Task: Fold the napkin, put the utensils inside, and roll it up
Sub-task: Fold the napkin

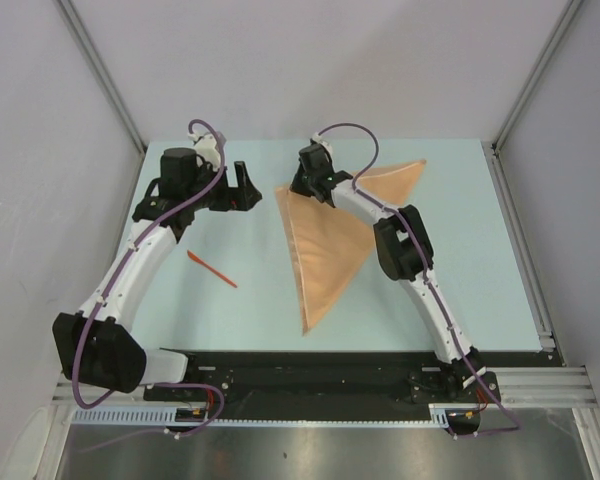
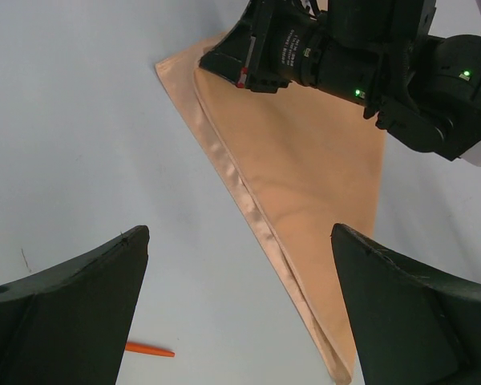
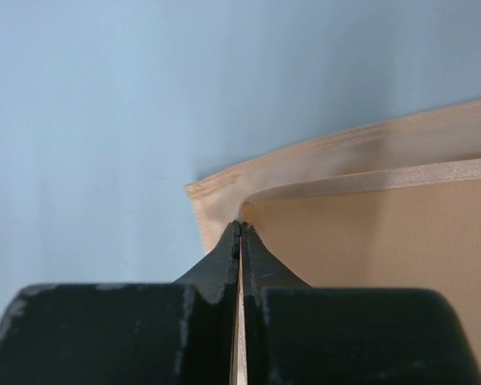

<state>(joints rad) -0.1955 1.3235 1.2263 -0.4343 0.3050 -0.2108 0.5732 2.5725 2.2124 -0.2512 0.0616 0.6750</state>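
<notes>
One pale-blue desk carries the peach-orange cloth napkin, folded into a triangle. The right end effector is clamped tight on its far-left corner, likely squaring the fold. The left end effector gapes wide, empty — the slim orange-red plastic utensil lies apart, leftward.

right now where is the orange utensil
In the top view the orange utensil lies flat on the table, left of the folded napkin and right of the left arm, touching neither.

Pale blue table; grey walls; metal corner posts.
</notes>
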